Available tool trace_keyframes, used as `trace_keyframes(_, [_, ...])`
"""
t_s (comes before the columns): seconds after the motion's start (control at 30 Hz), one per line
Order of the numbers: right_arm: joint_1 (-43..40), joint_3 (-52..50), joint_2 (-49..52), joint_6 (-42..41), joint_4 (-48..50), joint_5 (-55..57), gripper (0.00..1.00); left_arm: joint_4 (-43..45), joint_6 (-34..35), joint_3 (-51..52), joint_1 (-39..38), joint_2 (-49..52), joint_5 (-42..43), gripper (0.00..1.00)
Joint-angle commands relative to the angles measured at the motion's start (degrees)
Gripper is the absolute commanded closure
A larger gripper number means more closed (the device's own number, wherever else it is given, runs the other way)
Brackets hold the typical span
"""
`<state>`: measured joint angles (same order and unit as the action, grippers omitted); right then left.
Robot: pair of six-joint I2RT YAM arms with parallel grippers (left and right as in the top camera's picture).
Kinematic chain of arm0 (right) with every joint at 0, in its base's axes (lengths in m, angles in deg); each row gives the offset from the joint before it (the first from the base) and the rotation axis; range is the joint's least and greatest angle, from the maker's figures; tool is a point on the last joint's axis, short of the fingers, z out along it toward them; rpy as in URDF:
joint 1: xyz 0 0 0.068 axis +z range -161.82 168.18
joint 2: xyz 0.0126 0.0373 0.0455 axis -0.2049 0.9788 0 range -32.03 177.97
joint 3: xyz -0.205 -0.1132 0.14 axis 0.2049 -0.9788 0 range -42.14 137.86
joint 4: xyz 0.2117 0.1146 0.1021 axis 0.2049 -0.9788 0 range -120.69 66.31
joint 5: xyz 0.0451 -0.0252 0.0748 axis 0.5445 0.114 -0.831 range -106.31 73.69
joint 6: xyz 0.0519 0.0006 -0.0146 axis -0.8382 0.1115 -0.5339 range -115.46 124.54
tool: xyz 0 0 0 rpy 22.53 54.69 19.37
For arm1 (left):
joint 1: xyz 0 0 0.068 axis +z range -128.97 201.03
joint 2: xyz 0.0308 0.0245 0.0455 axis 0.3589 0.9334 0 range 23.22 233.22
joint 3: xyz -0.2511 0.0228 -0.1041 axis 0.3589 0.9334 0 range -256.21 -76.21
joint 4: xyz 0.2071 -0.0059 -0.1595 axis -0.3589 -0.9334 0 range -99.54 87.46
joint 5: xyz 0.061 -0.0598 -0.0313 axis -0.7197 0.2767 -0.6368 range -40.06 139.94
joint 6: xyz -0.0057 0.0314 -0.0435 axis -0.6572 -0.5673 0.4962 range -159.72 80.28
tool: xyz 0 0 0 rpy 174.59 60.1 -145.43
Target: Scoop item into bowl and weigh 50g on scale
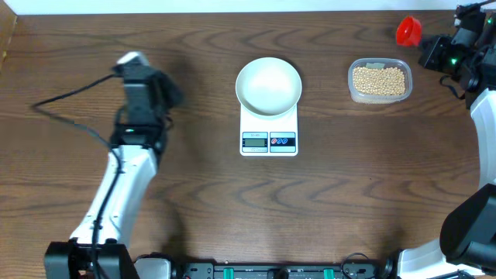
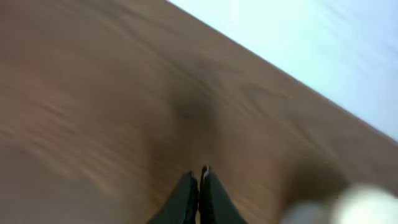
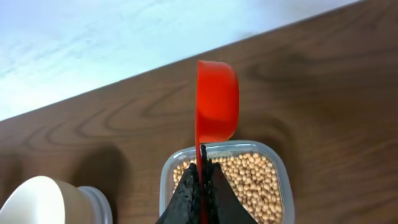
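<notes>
Closest in on the right wrist view, my right gripper (image 3: pixel 202 167) is clamped on the thin handle of the red scoop (image 3: pixel 217 106). The handle shows edge-on between the closed fingers. The scoop's long axis runs straight out ahead of the fingers, handle end in the grip and cup at the far end. The cup looks rolled onto its side, and I cannot see whether anything is in it. It is stiff, light plastic, but I judge that a narrow handle held this far back could pivot in the jaws once loaded.

Directly under the fingertips is the clear tub (image 3: pixel 166 186) with the beans (image 3: pixel 249 180) lying loose inside. They are small, hard and round. I expect them to be light, roll freely and bounce off any surface, so pinching them is hopeless and the scoop is the only sensible way to take hold. The cup reaches out past the tub's far rim.

Off to the gripper's left and back, the white bowl (image 3: pixel 37 199) sits on the scale (image 3: pixel 96 199), and from overhead it looks empty.

My left gripper (image 2: pixel 200 177) is closed on nothing above the bare table (image 2: pixel 93 93), well apart from everything.
</notes>
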<state>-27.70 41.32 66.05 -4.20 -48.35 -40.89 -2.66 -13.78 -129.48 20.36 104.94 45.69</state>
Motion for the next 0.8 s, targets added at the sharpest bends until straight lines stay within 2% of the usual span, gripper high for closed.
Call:
trace_keyframes(0.0, [0.2,0.5,-0.2,-0.9,-1.5,0.2,0.99,-3.9,-1.0,-1.4,-11.3,-0.2,5.1,0.93])
trace_keyframes(0.13, [0.2,0.5,-0.2,0.0,-3.5,0.2,0.99,-8.0,-2.3,-1.4,-20.0,-0.1,4.6,0.93])
trace_keyframes(0.3, [0.2,0.5,-0.2,3.3,-5.2,0.2,0.99,-11.4,-2.3,-1.4,-26.7,1.5,4.7,0.93])
trace_keyframes(0.6, [0.2,0.5,-0.2,3.7,-8.2,0.2,0.99,-11.5,-7.6,-1.4,-34.9,8.9,4.9,0.93])
trace_keyframes(0.77, [0.2,0.5,-0.2,3.7,-8.4,0.2,0.99,-10.1,-9.7,-1.4,-36.0,14.4,4.9,0.93])
